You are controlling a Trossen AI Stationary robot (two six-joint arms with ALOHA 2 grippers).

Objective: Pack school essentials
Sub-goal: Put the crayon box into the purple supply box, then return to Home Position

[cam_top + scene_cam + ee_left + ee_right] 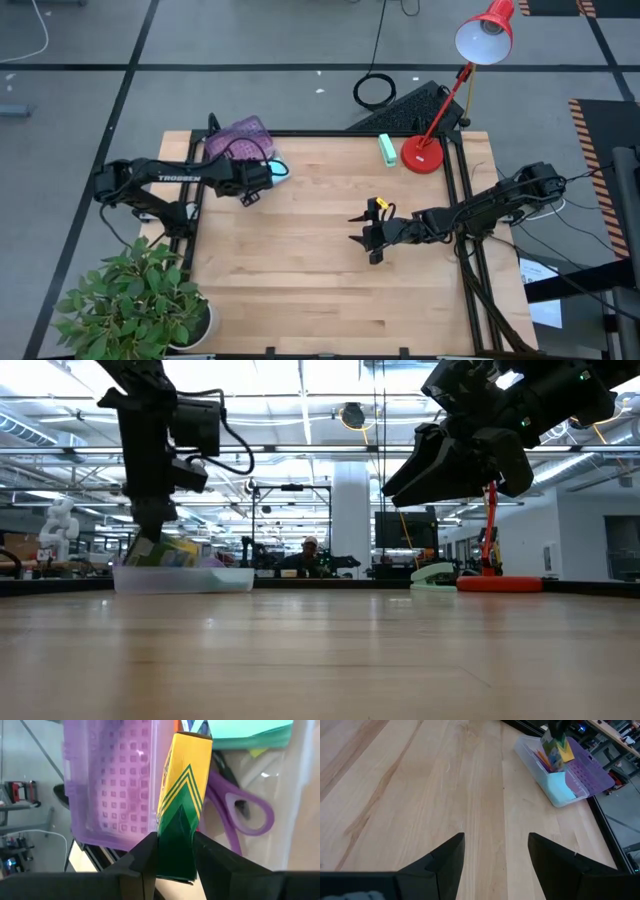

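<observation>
Crayon box: yellow w/ green chevrons. Scissors: purple handles. Sticky pad: lt blue. Case lid: purple, square-grid holes.

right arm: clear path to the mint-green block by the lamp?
Probably yes. The right tool hangs open over bare table, and the block lies beside the red lamp base, nothing between them; the lamp stands close.

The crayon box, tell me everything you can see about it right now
The crayon box is a small yellow carton, apparently card, with green chevron stripes and a dark green end. The left pincer is shut on that green end, holding it upright over the clear bin with the open purple lid at the table's back left edge. Its top end points down into the bin, beside the purple-handled scissors and the light-blue sticky-note pad. Whether it touches the bin floor is unclear.
</observation>
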